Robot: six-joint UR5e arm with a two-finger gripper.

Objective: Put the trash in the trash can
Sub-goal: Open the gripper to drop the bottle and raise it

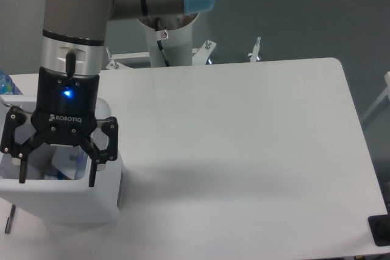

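While the tool hung directly over the trash can, its two fingers were spread wide and gripped nothing. Just beneath and between them, inside the bin, lay the crushed clear bottle with its bluish label, resting loose against the inner wall, which suggests release into the right place. I could not make out the crumpled wrapper; the tool's body hid much of the bin's interior. The bin sat at the near left corner of the desk, and to the tool's right the desktop stretched away. At the far left edge a deeper-blue bottle peeked in.
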